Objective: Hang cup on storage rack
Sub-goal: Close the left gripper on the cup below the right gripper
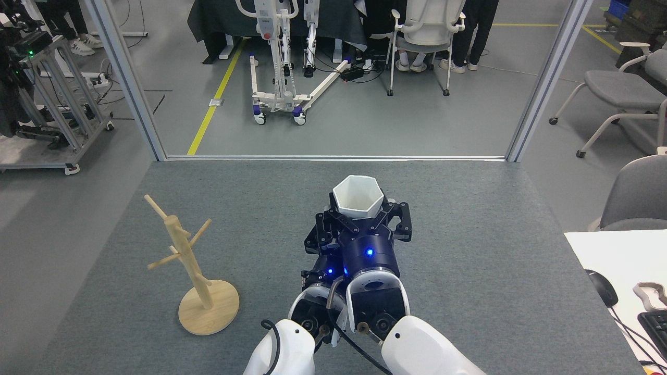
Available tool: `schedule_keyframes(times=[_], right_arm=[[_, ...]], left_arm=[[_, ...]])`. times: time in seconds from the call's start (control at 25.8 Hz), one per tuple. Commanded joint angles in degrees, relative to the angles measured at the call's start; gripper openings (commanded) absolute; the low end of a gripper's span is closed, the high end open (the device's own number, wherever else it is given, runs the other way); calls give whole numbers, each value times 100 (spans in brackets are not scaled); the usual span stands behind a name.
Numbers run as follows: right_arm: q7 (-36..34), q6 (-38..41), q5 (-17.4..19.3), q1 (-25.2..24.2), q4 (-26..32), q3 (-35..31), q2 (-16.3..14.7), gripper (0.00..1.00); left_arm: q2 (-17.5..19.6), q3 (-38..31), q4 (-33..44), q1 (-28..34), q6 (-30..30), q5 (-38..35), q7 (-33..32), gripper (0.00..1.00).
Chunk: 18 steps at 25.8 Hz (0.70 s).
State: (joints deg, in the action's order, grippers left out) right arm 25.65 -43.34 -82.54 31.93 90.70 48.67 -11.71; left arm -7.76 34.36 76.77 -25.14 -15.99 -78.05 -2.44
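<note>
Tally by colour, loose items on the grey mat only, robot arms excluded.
White: 1, the cup, upright, open end up, between both claws.
Light wood: 1, the storage rack, standing apart on the left, pegs bare.
Total: 2
</note>
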Motion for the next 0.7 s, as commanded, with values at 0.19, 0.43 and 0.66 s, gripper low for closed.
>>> schedule_keyframes(times=[0.19, 0.43, 0.66], right_arm=[[-104, 28, -122, -29, 9, 2, 72, 100], [-262, 36, -122, -38, 9, 2, 90, 100], [-262, 36, -122, -46, 9, 2, 98, 100]], left_arm=[[2, 18, 58, 0, 474, -18, 147, 0], [2, 1, 66, 9, 650, -62, 287, 0], [2, -8, 66, 0, 782, -70, 296, 0]])
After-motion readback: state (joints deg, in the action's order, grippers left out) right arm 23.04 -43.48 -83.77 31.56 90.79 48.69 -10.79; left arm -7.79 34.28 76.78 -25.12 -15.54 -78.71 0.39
